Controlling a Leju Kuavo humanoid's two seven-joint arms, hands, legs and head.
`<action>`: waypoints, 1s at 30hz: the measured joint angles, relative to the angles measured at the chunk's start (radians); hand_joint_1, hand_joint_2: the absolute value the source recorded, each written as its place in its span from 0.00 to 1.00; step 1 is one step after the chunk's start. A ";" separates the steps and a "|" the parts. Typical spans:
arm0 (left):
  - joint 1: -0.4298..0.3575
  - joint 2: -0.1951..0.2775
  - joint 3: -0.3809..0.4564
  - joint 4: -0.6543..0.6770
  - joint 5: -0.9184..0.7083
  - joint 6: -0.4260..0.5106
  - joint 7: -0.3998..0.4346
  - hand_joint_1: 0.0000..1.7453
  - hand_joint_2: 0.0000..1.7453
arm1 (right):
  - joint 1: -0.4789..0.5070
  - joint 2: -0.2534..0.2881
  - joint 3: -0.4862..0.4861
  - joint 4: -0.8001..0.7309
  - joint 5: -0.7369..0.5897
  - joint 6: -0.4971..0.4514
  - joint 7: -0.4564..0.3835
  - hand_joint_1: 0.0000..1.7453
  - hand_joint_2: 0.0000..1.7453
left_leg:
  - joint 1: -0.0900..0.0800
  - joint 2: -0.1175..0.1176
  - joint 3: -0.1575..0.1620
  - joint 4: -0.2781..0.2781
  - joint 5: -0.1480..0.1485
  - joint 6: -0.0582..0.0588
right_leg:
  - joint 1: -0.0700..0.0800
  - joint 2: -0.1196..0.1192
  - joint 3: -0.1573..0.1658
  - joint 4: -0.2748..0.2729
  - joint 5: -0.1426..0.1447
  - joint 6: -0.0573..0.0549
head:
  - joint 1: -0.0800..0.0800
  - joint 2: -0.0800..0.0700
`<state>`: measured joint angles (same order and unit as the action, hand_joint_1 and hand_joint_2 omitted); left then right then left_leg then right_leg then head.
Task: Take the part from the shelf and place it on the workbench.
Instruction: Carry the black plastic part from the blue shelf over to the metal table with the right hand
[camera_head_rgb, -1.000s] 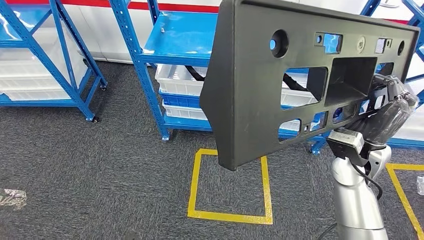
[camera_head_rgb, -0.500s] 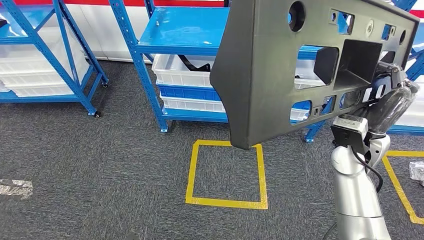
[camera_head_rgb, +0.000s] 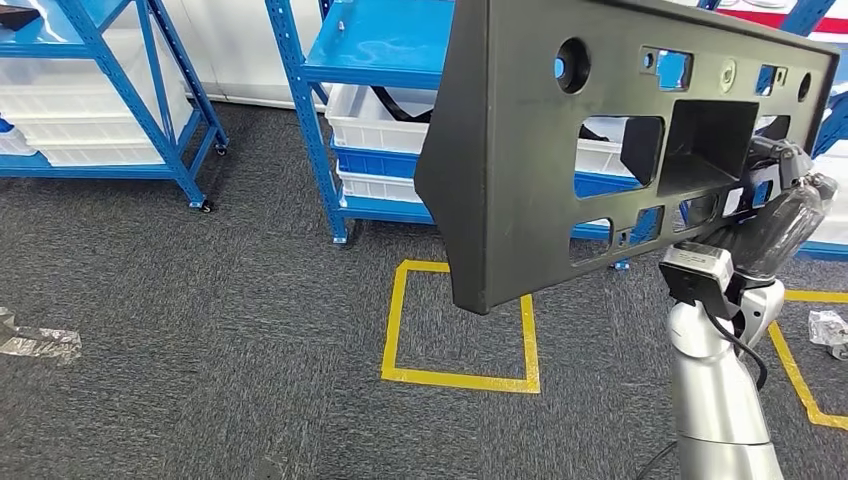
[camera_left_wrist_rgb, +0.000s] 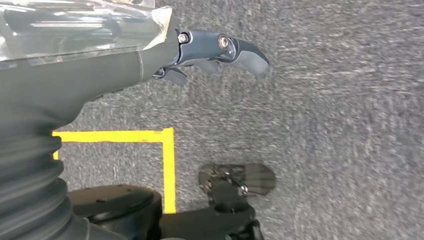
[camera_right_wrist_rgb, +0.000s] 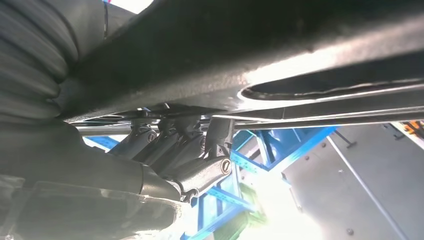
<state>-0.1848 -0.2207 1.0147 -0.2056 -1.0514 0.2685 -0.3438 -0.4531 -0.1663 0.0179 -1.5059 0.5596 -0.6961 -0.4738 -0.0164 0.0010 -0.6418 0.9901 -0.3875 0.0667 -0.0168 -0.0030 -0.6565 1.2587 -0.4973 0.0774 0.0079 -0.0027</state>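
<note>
The part (camera_head_rgb: 520, 150) is a large black plastic panel with round holes and rectangular cut-outs. It stands upright in the air in front of me in the head view. My right hand (camera_head_rgb: 775, 215) grips its lower right edge, raised on the silver arm. In the right wrist view the dark fingers (camera_right_wrist_rgb: 190, 145) curl under the part's edge (camera_right_wrist_rgb: 280, 45). My left hand (camera_left_wrist_rgb: 215, 50) hangs over the grey carpet with its fingers apart and nothing in it.
A blue shelf rack (camera_head_rgb: 380, 50) with white bins (camera_head_rgb: 375, 125) stands behind the part, and another blue rack (camera_head_rgb: 110, 90) stands at the left. A yellow taped square (camera_head_rgb: 460, 375) marks the carpet below. Plastic scraps (camera_head_rgb: 40, 342) lie on the floor at the left.
The whole picture has shifted, so the camera has moved; the racks now sit further right in the view. My right hand keeps hold of the part, which stays raised.
</note>
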 joint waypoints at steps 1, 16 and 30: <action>0.000 0.000 0.000 0.000 0.002 0.001 -0.002 0.00 1.00 | 0.001 0.000 0.000 0.000 0.000 0.000 -0.001 0.89 1.00 | -0.001 0.000 -0.011 0.002 0.009 -0.003 | 0.001 0.000 0.049 -0.064 0.011 0.002 | 0.000 0.000; 0.011 0.003 0.000 0.000 0.011 -0.005 -0.017 0.00 1.00 | 0.011 0.004 -0.001 0.005 0.005 0.000 -0.005 0.89 1.00 | 0.021 -0.004 -0.030 0.175 -0.072 -0.058 | 0.001 -0.001 0.144 -0.271 0.012 -0.069 | -0.010 0.000; 0.009 0.004 -0.001 0.000 0.007 -0.010 -0.017 0.00 1.00 | 0.013 0.016 -0.016 0.006 0.055 0.000 0.009 0.89 1.00 | -0.003 -0.006 0.045 0.011 -0.040 -0.025 | 0.002 -0.001 0.116 -0.271 0.031 -0.032 | -0.009 0.000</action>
<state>-0.1759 -0.2171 1.0134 -0.2056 -1.0445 0.2584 -0.3603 -0.4405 -0.1500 0.0014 -1.5000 0.6143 -0.6962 -0.4646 -0.0191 -0.0054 -0.5970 1.0011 -0.4271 0.0420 -0.0148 -0.0040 -0.5404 0.9877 -0.4659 0.0455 -0.0011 -0.0027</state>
